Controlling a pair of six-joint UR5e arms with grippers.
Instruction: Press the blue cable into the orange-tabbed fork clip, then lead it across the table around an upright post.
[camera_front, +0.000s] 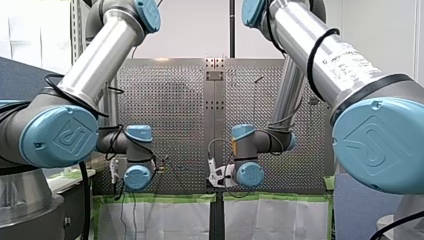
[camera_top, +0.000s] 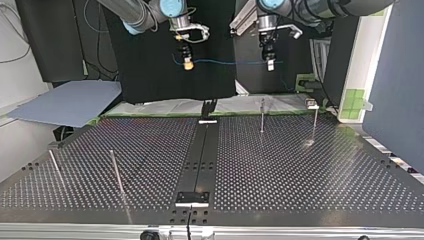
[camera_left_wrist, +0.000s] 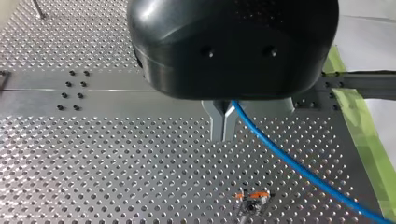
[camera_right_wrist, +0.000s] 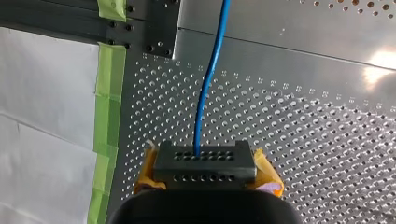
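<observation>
Pinching blue cable (camera_left_wrist: 289, 163) in left gripper (camera_left_wrist: 223, 128) and right gripper (camera_right_wrist: 205, 161), strung between them well above table (camera_left_wrist: 93, 163); orange-tabbed fork clip (camera_left_wrist: 252, 198) below, just ahead of left gripper, the nearer one.

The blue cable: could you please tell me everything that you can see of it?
The cable is thin, blue, smooth and round, seemingly plastic-sheathed. It hangs in the air, nearly level, between my right tool and my left tool, both shut on it, near the table's far edge in the top view. It is not yet in the clip, which stands on the table below it.
</observation>
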